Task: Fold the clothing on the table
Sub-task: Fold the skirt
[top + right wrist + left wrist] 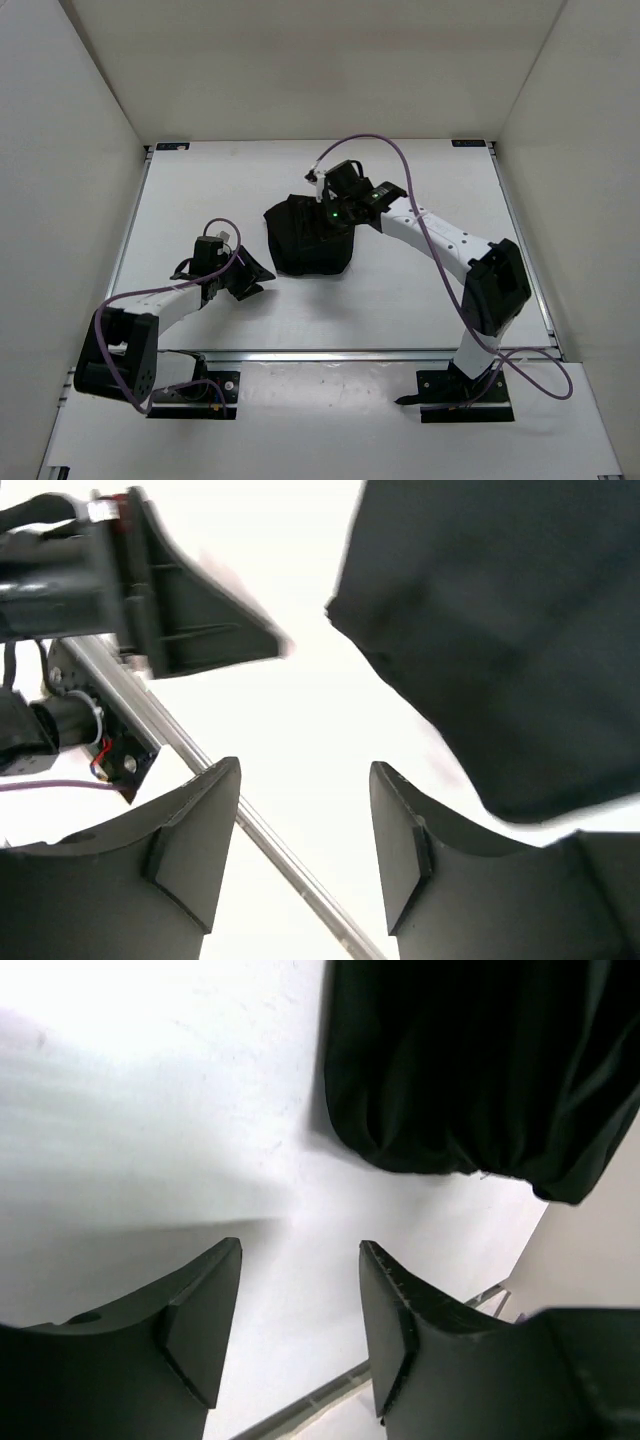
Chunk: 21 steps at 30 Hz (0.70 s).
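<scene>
Clothing [308,245] sits bunched in a dark, squarish heap in the middle of the table [200,190], with no clear long axis. From above, the right gripper [335,205] hangs over the heap's 1 o'clock corner, much the nearer of the two. The left gripper [254,279] waits off the 8 o'clock side, apart from the cloth. Left wrist: jaws spread, bare table between them, nothing held, cloth edge up at 1 o'clock. Right wrist: jaws parted too, empty, cloth filling 1 to 3 o'clock, left gripper at 10. My call: the right reaches first.
</scene>
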Each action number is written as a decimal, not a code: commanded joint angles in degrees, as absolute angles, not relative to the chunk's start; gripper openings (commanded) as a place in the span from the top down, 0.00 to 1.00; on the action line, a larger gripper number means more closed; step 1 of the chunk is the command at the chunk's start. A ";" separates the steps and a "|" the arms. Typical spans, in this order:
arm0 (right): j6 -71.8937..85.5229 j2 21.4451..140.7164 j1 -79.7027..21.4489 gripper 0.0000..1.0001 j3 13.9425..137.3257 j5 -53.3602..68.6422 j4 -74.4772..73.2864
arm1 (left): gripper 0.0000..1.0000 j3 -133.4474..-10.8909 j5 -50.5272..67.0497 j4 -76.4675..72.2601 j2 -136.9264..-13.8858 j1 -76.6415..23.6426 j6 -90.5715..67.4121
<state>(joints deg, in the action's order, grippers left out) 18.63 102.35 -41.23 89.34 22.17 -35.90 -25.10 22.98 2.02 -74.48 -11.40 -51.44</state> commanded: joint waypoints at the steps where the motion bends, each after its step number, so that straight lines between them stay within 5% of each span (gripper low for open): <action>1: 22.84 97.65 -39.90 0.47 84.92 17.94 -34.27 | 0.36 -25.31 22.32 8.43 -68.75 -11.25 -48.78; 4: 27.49 93.96 -38.85 0.39 80.00 13.45 -34.98 | 0.29 -26.98 23.20 12.99 -64.88 -11.08 -46.14; 7: 31.01 88.70 -37.53 0.38 74.29 11.08 -34.19 | 0.01 -29.70 25.38 17.05 -63.37 -11.08 -41.59; 13: 32.79 82.63 -35.42 0.39 68.02 11.70 -33.22 | 0.02 -37.96 37.78 23.02 -69.43 -13.53 -34.02; 21: 33.13 81.47 -37.09 0.38 65.13 11.08 -34.10 | 0.01 -34.55 35.85 19.35 -64.95 -18.37 -35.51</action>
